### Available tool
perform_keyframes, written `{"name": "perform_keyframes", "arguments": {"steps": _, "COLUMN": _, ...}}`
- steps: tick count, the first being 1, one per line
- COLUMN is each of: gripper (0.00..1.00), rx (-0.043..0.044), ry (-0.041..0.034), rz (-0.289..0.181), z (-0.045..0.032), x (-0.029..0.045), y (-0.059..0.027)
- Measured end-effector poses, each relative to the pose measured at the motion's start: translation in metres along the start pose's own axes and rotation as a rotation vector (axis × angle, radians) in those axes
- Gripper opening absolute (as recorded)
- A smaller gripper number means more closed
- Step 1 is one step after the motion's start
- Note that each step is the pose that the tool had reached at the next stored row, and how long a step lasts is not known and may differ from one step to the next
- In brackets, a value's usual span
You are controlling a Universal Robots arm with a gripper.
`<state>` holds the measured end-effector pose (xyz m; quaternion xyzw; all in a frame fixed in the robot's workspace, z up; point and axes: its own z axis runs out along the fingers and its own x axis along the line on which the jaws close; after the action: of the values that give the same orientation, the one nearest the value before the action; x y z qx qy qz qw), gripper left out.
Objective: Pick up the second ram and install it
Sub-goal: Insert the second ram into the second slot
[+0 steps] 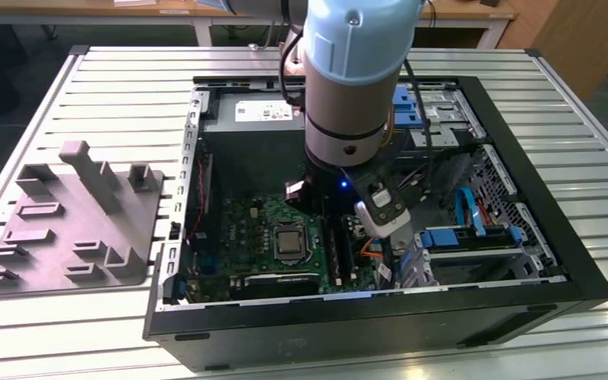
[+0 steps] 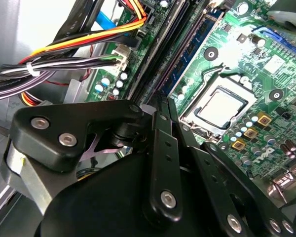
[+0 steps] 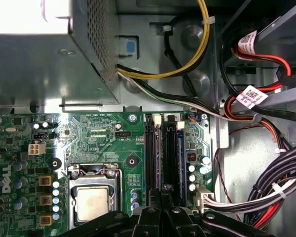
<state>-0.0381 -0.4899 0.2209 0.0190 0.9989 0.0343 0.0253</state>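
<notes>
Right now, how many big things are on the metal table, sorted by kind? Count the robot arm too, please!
computer case: 1
grey holder block: 1
robot arm: 1, reaching down into the open case
Total: 3

arm (image 1: 351,71) cut off above, pincer (image 3: 163,195) inside the frame

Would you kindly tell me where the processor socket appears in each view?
Exterior view: processor socket on the motherboard, at the exterior view's left of the arm.
Second wrist view: processor socket just past the tool.
First wrist view: processor socket beside the tool.
Shared landmark: the black memory slots alongside it.
</notes>
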Motion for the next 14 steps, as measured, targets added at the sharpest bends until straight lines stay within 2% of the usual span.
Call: {"name": "perform_keyframes", "arguments": {"steps": 14, "gripper": 0.11, "rx": 0.0004, "ry": 0.0001, "rz": 0.000, "z": 0.0033, "x": 0.0002, "y": -0.0003}}
